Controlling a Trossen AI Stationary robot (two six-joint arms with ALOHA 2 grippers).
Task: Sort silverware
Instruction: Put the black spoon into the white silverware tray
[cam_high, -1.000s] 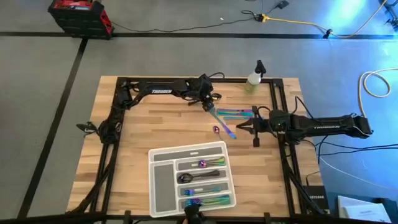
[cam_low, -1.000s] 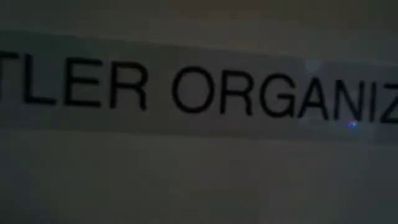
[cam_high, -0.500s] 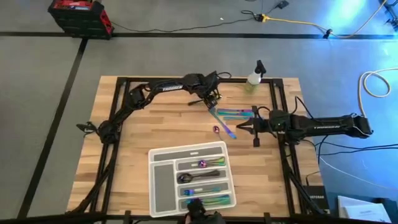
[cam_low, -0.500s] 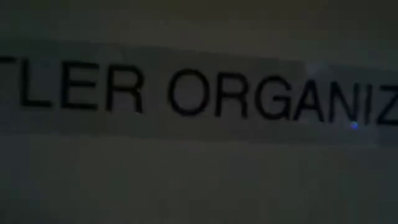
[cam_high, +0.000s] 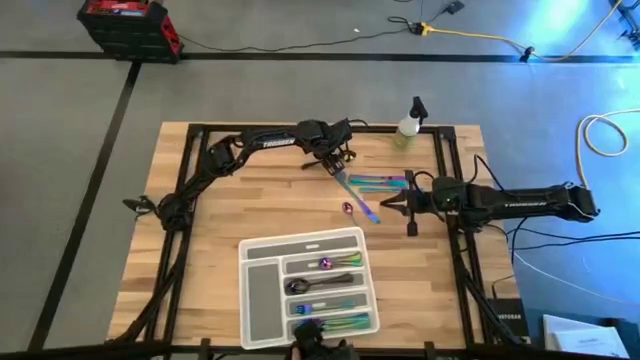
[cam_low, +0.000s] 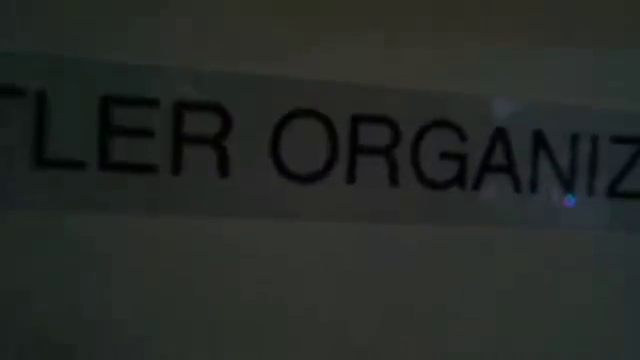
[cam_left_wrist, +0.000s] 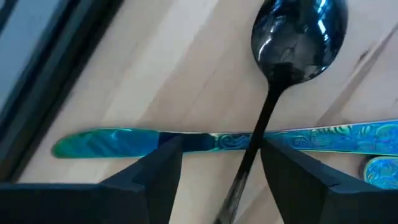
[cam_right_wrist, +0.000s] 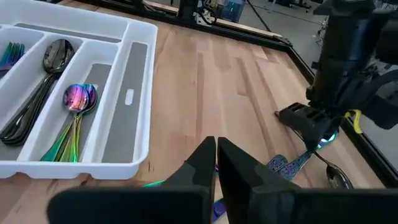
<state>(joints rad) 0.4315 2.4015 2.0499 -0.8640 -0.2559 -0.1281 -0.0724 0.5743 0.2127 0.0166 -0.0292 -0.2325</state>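
The left gripper (cam_left_wrist: 221, 171) is open, 1 finger on each side of the dark spoon (cam_left_wrist: 292, 43), whose handle lies across a blue knife (cam_left_wrist: 124, 142). Closing now might pinch both. Farther off, the right gripper (cam_right_wrist: 216, 163) waits, closed.

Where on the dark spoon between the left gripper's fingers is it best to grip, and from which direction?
Grip the dark spoon on its thin handle, just behind the bowl, coming straight down from above. The handle runs between the fingers of the open left gripper, crossing over a teal knife, so closing there might catch the knife as well as the spoon.
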